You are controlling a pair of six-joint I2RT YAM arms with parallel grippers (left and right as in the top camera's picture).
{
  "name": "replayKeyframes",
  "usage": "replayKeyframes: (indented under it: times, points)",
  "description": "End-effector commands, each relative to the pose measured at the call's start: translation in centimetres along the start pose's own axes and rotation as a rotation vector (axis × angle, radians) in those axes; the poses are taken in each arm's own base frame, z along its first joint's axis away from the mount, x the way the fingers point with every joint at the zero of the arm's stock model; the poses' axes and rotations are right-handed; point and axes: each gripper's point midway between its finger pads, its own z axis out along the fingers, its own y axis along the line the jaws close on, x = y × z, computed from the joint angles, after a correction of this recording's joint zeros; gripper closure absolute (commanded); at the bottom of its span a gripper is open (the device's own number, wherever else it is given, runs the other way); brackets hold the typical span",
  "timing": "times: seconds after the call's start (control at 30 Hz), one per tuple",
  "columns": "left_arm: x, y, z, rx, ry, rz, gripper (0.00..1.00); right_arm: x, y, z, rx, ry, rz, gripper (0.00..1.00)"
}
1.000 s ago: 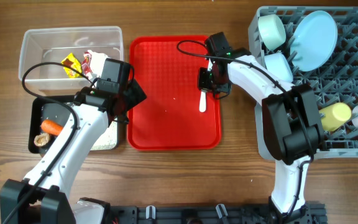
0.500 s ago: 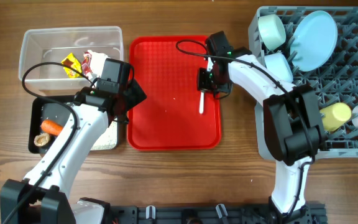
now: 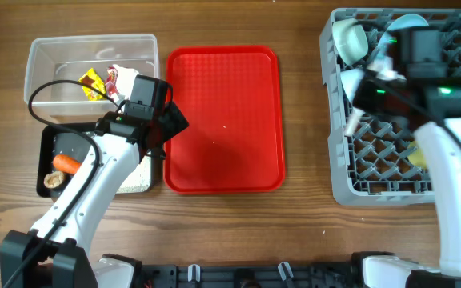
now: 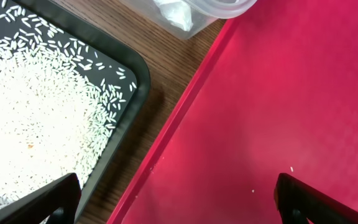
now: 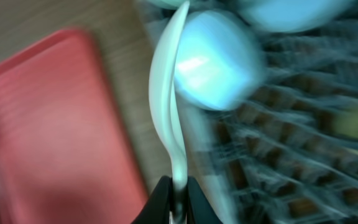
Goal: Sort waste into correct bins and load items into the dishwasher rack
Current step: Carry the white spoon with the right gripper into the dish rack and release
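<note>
My right gripper (image 5: 179, 200) is shut on the handle of the white plastic spoon (image 5: 168, 93), held over the left side of the grey dishwasher rack (image 3: 374, 180); the view is blurred by motion. A pale blue bowl (image 5: 219, 65) stands in the rack just beyond the spoon. In the overhead view the right gripper (image 3: 365, 100) is by the mint bowl (image 3: 349, 36). My left gripper (image 4: 179, 205) is open and empty over the left edge of the red tray (image 4: 260, 93), beside the black tray (image 4: 135, 81) with rice (image 4: 30, 112).
The clear tub (image 3: 54, 48) holds a yellow wrapper (image 3: 93, 82) and white tissue (image 3: 118, 80). The black tray (image 3: 46, 152) holds a carrot (image 3: 66, 163) and a brown lump (image 3: 53, 181). The right arm hides much of the plate (image 3: 402, 22) and the cups.
My right gripper has lifted the spoon off the red tray and swung it right, over the rack. The left arm has not moved.
</note>
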Motion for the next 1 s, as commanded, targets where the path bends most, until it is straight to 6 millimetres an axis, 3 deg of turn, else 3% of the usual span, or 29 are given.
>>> replayKeyframes:
  times: [0.0,0.07,0.17,0.4,0.57,0.6,0.67,0.7,0.83,0.97]
  points:
    - [-0.3,0.4,0.2,-0.019,-0.009,-0.014,0.00,-0.9,-6.6,0.2,0.172,-0.024,0.205,0.96]
    - [-0.3,0.4,0.2,-0.019,-0.009,-0.014,0.00,0.0,-9.6,1.4,0.224,0.009,0.318,0.96]
    - [-0.3,0.4,0.2,-0.019,-0.009,-0.014,0.00,1.9,-12.3,3.2,0.273,0.052,0.469,0.96]
    - [-0.3,0.4,0.2,-0.019,-0.009,-0.014,0.00,4.8,-11.9,7.8,0.205,0.107,0.614,0.96]
    - [-0.3,0.4,0.2,-0.019,-0.009,-0.014,0.00,5.6,-12.1,8.3,0.222,0.111,0.705,0.93]
    - [-0.3,0.4,0.2,-0.019,-0.009,-0.014,0.00,5.5,-12.1,8.3,0.220,0.107,0.703,0.82]
    - [-0.3,0.4,0.2,-0.019,-0.009,-0.014,0.00,5.4,-12.0,8.4,0.210,0.110,0.674,0.22]
    - [-0.3,0.4,0.2,-0.019,-0.009,-0.014,0.00,5.2,-11.6,8.4,0.184,0.113,0.638,0.13]
    - [-0.3,0.4,0.2,-0.019,-0.009,-0.014,0.00,4.1,-9.2,7.6,0.041,0.135,0.445,0.10]
    - [-0.3,0.4,0.2,-0.019,-0.009,-0.014,0.00,2.4,-5.8,3.0,-0.154,0.069,0.200,0.09]
